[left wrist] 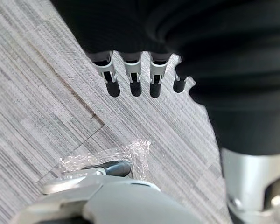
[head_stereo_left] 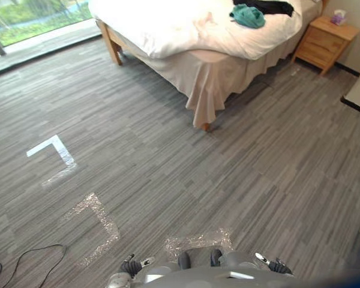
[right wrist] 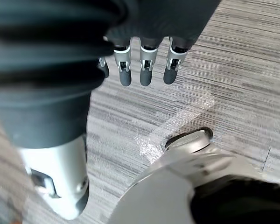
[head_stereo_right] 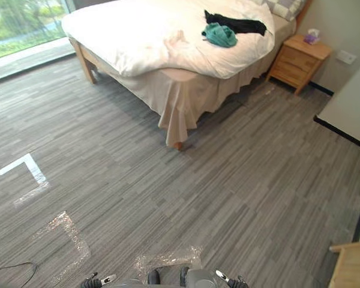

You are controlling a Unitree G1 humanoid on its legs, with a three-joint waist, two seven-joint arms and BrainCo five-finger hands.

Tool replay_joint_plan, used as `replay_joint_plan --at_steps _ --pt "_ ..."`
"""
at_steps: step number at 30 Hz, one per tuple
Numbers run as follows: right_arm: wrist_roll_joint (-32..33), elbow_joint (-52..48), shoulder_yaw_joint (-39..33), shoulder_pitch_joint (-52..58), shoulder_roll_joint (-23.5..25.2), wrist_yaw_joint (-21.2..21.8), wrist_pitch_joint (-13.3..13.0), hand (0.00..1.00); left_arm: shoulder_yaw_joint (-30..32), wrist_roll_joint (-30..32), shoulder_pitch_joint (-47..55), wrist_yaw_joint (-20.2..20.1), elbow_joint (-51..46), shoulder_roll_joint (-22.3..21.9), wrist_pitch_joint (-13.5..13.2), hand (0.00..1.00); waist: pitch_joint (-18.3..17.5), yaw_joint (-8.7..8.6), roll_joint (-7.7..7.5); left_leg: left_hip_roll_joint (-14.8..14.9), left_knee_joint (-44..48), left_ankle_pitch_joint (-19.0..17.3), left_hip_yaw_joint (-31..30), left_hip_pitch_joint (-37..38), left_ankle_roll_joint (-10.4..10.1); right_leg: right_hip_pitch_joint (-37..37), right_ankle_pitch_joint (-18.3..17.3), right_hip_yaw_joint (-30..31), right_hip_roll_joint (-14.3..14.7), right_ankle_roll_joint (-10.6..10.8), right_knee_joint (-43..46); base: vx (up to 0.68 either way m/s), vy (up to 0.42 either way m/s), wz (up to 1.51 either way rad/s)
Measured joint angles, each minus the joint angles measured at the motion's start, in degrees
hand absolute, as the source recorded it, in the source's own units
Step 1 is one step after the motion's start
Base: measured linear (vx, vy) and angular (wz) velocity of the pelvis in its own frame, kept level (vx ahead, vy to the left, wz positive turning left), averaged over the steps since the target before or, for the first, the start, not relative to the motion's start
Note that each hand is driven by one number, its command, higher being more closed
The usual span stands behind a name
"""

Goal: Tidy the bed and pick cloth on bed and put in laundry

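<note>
The robot is standing well back on the floor (head_stereo_right: 228,180), so the teal cloth (head_stereo_right: 220,35) and black cloth (head_stereo_right: 237,24) are lying right beside each other, untouched, at the bed's (head_stereo_right: 126,36) far end. The left robot hand (left wrist: 133,77) and right robot hand (right wrist: 144,70) are hanging low, fingers straight and apart, carrying nothing, because nothing's within reach. Walking over is looking like the first job.

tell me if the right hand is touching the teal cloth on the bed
Apart. The right eye view shows the teal cloth on the bed, bare floor between it and the right hand.
</note>
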Motion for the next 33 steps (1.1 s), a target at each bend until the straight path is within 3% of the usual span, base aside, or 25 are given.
replay_joint_plan --at_steps 2,4,5,7,8,10,12,13,14,15,16,17,18,19,21,22,23,24,25,26,29,30,31,32,33 --pt "0.0 0.0 -0.1 -0.2 0.5 -0.3 0.0 0.0 0.3 0.0 -0.5 0.0 0.0 0.1 0.0 0.0 -0.2 -0.86 -0.39 0.6 1.2 -1.4 0.7 -0.1 -0.9 0.3 -0.2 -1.6 -0.4 -0.4 -1.4 0.12 -0.03 -0.31" --pt "-0.1 0.0 -1.3 -0.3 0.5 -0.3 0.0 0.0 0.3 0.0 -2.3 0.0 0.0 -0.1 0.0 0.0 0.0 -1.27 -0.03 2.1 0.5 -1.6 0.8 0.0 -1.1 0.6 -0.1 -2.7 1.1 -0.8 -3.0 0.15 -0.129 -0.19" --pt "0.2 -0.7 -2.9 -1.2 0.2 -0.3 0.0 0.0 0.3 0.1 -3.6 0.0 0.0 -0.8 -0.1 0.0 0.9 -1.65 1.61 4.3 -0.2 -1.6 0.9 0.0 -1.8 -2.7 -0.9 -3.7 2.2 -1.4 0.2 0.12 -0.124 -0.07" --pt "0.1 -1.3 -3.8 -1.8 -0.2 -0.5 -0.1 0.0 0.4 0.0 -5.1 0.0 -0.1 -1.8 -0.2 0.0 2.0 -2.25 3.33 7.7 0.1 -3.1 1.8 0.2 -3.6 -6.2 -1.0 -4.4 2.6 -1.7 -2.1 0.17 -0.115 -0.2" --pt "0.1 -1.3 -3.8 -2.2 -0.3 -0.6 -0.1 0.0 0.4 0.0 -5.6 0.0 -0.1 -2.3 -0.2 0.0 2.3 -2.36 3.94 10.1 0.2 -4.2 2.2 0.8 -5.0 -8.9 1.1 -4.7 2.1 -1.1 -4.3 0.24 -0.153 -0.28" --pt "0.2 -1.5 -3.8 -2.4 -0.2 -0.9 -0.1 0.0 0.6 -0.1 -6.0 0.0 -0.1 -2.4 -0.2 0.0 2.3 -2.75 3.43 12.2 0.9 -5.7 2.5 1.5 -6.9 -12.0 4.5 -5.5 0.6 -0.2 -6.6 0.28 -0.2 -0.11" --pt "0.0 -1.4 -3.5 -1.0 0.8 -1.0 0.0 0.0 1.0 0.0 -6.6 -0.1 0.0 -2.3 -0.2 0.0 1.8 -2.83 0.51 13.2 1.3 -9.0 3.6 4.0 -9.9 -14.4 8.4 -5.9 -3.3 0.4 -9.9 0.61 -0.468 -0.06" --pt "0.0 -1.4 -3.7 -0.7 0.3 -1.0 -0.1 0.0 2.1 0.0 -5.9 0.0 0.4 -4.4 -0.3 0.0 1.2 -2.81 2.03 15.9 1.4 -9.7 4.7 6.9 -10.8 -14.6 11.7 -7.5 -1.2 -2.9 -6.6 0.55 -0.39 -0.21" --pt "-0.1 -1.5 -3.4 -0.8 -0.1 -1.0 -0.1 0.0 2.2 0.0 -6.1 0.0 0.4 -5.1 -0.3 0.0 1.0 -2.73 3.35 17.2 2.1 -9.1 5.3 6.8 -10.6 -14.7 10.4 -7.7 0.0 -3.3 -5.9 0.51 -0.284 -0.45" --pt "-0.5 -1.8 -3.5 -1.4 -0.3 -1.0 -0.2 0.0 2.3 0.0 -6.2 -0.2 -0.1 -6.1 -0.8 0.0 0.9 -2.61 4.35 19.1 7.1 -7.2 5.1 4.7 -11.0 -15.0 9.1 -7.5 1.9 -5.2 -5.5 0.58 -0.391 -0.52" --pt "-0.6 -1.6 -3.5 -1.8 -0.9 -1.0 -0.2 0.0 2.8 0.0 -6.9 -0.2 -0.1 -6.8 -1.2 0.0 1.1 -2.51 4.98 20.9 16.5 -5.1 3.8 0.8 -10.0 -13.7 8.2 -7.5 3.5 -7.5 -6.2 0.72 -0.462 -0.51" --pt "-0.6 -1.5 -3.5 -1.9 -0.9 -1.0 -0.2 0.0 3.3 0.0 -7.0 -0.1 -0.2 -7.0 -1.2 0.0 1.1 -2.44 5.29 21.6 19.9 -4.0 3.1 -0.7 -9.2 -12.7 7.9 -7.4 4.1 -8.1 -6.8 0.75 -0.443 -0.42" --pt "-0.6 -1.5 -3.5 -1.9 -1.3 -1.3 -0.1 0.0 4.5 -0.4 -7.0 0.0 -0.5 -7.5 -1.3 0.0 1.4 -2.48 5.74 22.7 30.7 -1.2 0.1 -3.9 -7.7 -8.9 7.2 -7.0 5.6 -9.0 -9.4 0.67 -0.283 -0.28" --pt "-1.6 -1.4 -2.9 -1.9 -1.5 -1.7 -0.1 0.0 5.2 -0.5 -7.0 0.0 -1.5 -7.7 -1.3 0.0 1.8 -2.39 5.88 23.4 43.2 -1.3 -2.5 -6.9 -7.5 -3.0 7.1 -6.9 6.7 -9.2 -12.1 0.76 -0.297 -0.22" --pt "-3.0 -1.6 -1.2 -1.7 -1.9 -2.1 -0.1 0.0 5.3 -0.5 -6.8 0.0 -3.1 -8.0 -1.4 0.0 2.2 -2.25 5.19 23.1 51.8 -2.2 -2.7 -9.5 -8.3 2.6 6.9 -6.6 7.0 -9.5 -14.4 0.49 -0.177 -0.12" --pt "-5.1 -2.4 0.3 -2.0 -1.9 -2.2 0.0 0.0 5.3 -0.8 -6.9 0.0 -5.4 -8.8 -1.9 0.0 2.3 -0.88 4.39 21.3 57.4 -4.5 -2.4 -13.6 -8.8 7.6 6.4 -4.9 7.0 -10.2 -17.2 0.43 -0.123 -0.29" --pt "-5.4 -2.6 0.5 -2.7 -1.8 -2.2 0.0 0.0 5.2 -1.3 -7.0 0.1 -6.3 -9.4 -2.3 0.0 2.0 -0.59 3.91 19.9 58.5 -6.0 -2.4 -16.8 -8.8 9.1 6.1 -3.6 7.0 -10.3 -18.9 0.51 -0.124 -0.44" --pt "-6.2 -3.0 0.5 -3.9 -1.6 -2.2 0.0 0.0 5.2 -2.4 -7.3 0.1 -7.2 -9.7 -2.5 0.0 1.9 0.27 4.23 18.6 58.4 -7.6 -2.3 -19.7 -8.6 10.8 5.6 -2.6 6.9 -10.1 -20.5 0.32 -0.027 -0.42" --pt "-6.4 -3.0 0.5 -4.5 -1.5 -2.2 0.0 0.0 5.2 -2.7 -7.6 0.1 -7.3 -9.8 -2.7 0.0 2.0 0.76 4.22 17.9 57.8 -8.5 -2.3 -21.2 -8.3 11.5 5.3 -2.2 6.8 -9.8 -21.2 0.37 0.031 -0.52" --pt "-7.0 -3.1 0.5 -5.8 -0.8 -2.1 0.0 0.0 5.2 -3.3 -8.5 0.1 -7.4 -9.8 -3.0 0.0 2.3 1.79 3.77 15.4 52.6 -10.9 -1.9 -24.9 -8.0 13.9 4.4 -1.7 6.0 -8.6 -22.7 0.36 0.053 -0.38" --pt "-7.2 -3.6 0.3 -5.7 0.4 -2.1 0.1 0.0 4.6 -3.9 -9.2 0.1 -7.5 -9.8 -3.1 0.0 2.8 2.3 2.73 10.7 39.2 -11.0 0.9 -26.5 -7.6 18.1 2.6 -1.5 2.5 -6.5 -23.6 0.39 0.125 -0.11" --pt "-7.2 -3.6 0.3 -5.7 0.5 -2.1 0.0 0.0 4.1 -4.9 -9.1 0.1 -7.4 -9.8 -3.1 0.0 2.5 2.31 2.61 8.3 31.3 -9.0 1.5 -27.4 -7.1 19.5 1.0 -1.6 1.0 -5.4 -23.8 0.54 0.239 0.06" --pt "-7.2 -3.5 0.4 -5.4 0.6 -2.1 0.1 0.0 3.8 -5.0 -9.0 0.0 -7.4 -9.9 -3.1 0.0 2.1 2.39 3.2 7.1 20.3 -3.9 2.3 -28.2 -6.0 20.9 -0.7 -1.8 0.4 -3.9 -24.2 0.45 0.207 0.05" --pt "-7.2 -3.5 0.4 -5.2 0.6 -2.1 0.1 0.0 3.8 -5.0 -9.0 0.0 -7.3 -9.9 -3.1 0.0 1.9 2.5 3.49 7.0 17.0 -2.2 2.3 -28.4 -5.6 21.3 -1.4 -1.9 0.4 -3.4 -24.2 0.48 0.249 -0.07" --pt "-7.2 -3.3 0.6 -5.2 0.7 -2.1 0.1 0.0 3.8 -5.4 -9.0 0.0 -7.2 -9.6 -3.2 0.0 1.4 3.38 3.5 6.5 15.0 4.7 2.4 -28.6 -3.0 22.5 -3.3 -1.6 0.0 -1.9 -24.2 0.5 0.249 -0.02"
